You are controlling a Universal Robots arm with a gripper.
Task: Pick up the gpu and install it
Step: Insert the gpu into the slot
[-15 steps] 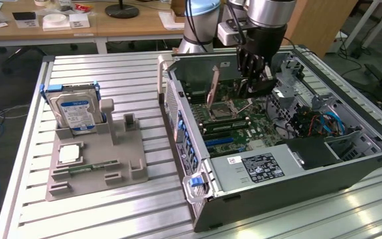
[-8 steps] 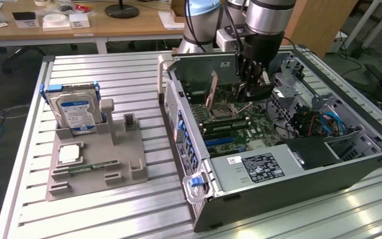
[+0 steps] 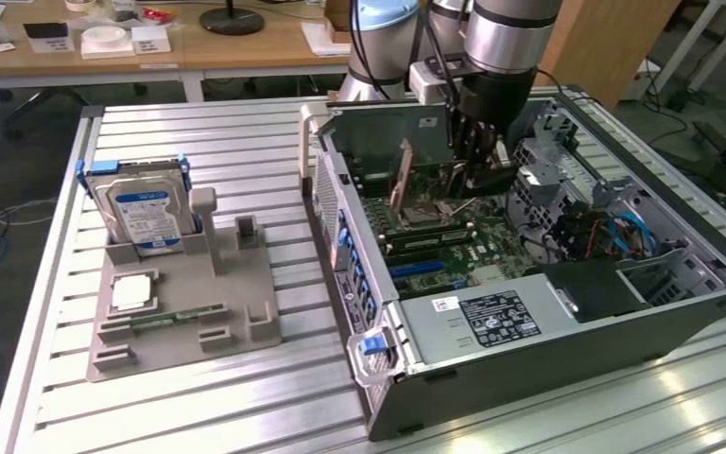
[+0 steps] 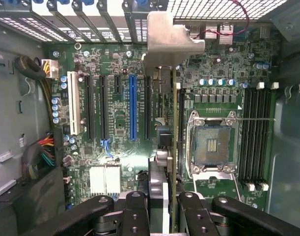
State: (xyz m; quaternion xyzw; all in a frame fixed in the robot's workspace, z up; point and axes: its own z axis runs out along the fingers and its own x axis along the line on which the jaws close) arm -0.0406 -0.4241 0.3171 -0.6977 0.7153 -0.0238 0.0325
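The jaws are clenched on the gpu (image 4: pixel 175 123). In the wrist view the card stands on edge between the two black fingers (image 4: pixel 135 211), running straight away from them as a thin line. Its silver end bracket (image 4: pixel 170 42) is at the far end, up against the slotted rear wall of the computer case (image 4: pixel 22 98).

Below the card lies the motherboard (image 4: pixel 115 162). The card's edge runs over it between the long blue slot (image 4: pixel 133 105) and the open CPU socket (image 4: pixel 212 142), closer to the socket. Whether its lower edge sits in a slot cannot be told.

In the exterior view the arm (image 3: pixel 509 38) reaches down into the open case (image 3: pixel 565 331), and the gpu (image 3: pixel 404 180) shows its brownish side, upright and slightly tilted above the board.

The case lies on its side on the ribbed metal table (image 3: pixel 212 151). Well apart from it, towards the exterior view's left, a grey holder tray (image 3: pixel 250 312) carries a hard drive (image 3: pixel 146 213) standing upright and a narrow green memory stick (image 3: pixel 174 320) lying flat.
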